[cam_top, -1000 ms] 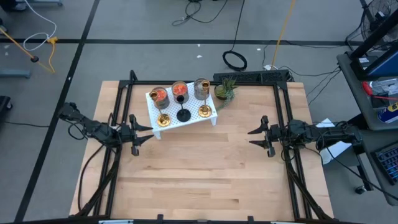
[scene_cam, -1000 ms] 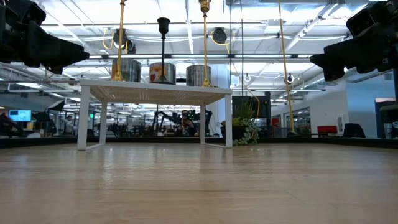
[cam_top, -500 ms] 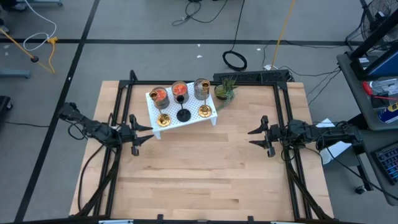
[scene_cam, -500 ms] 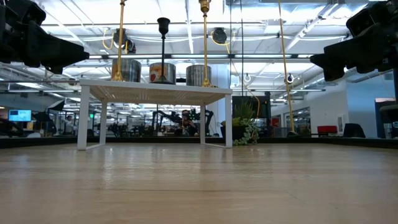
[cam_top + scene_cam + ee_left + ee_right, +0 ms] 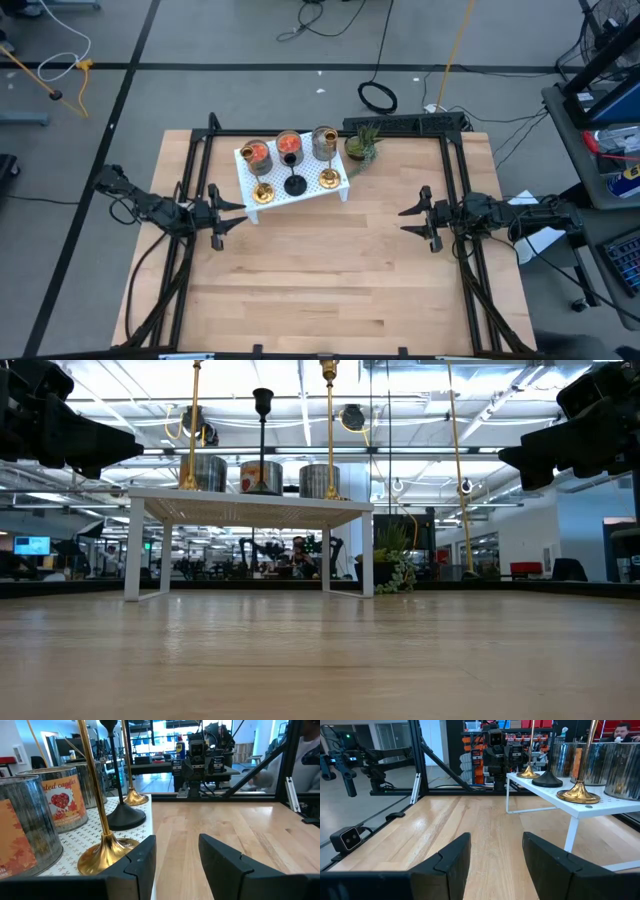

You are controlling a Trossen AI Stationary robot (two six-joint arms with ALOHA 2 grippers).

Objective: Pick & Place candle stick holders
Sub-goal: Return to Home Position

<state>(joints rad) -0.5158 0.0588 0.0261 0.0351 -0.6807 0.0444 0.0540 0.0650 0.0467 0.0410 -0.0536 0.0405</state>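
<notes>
Left jaws, right jaws spread, empty; candle stick holders [image 5: 289, 148] on rack [image 5: 312, 189], nearer left jaws.

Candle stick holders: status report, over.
Left gripper, right gripper: jaws open, empty, wide apart. All three candle stick holders on white rack. Nothing in the way.

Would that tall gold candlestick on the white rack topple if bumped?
Probably: the gold candlestick has a long thin stem over a small round base, so a high nudge may tip it. Its shiny metal looks slippery.
</notes>
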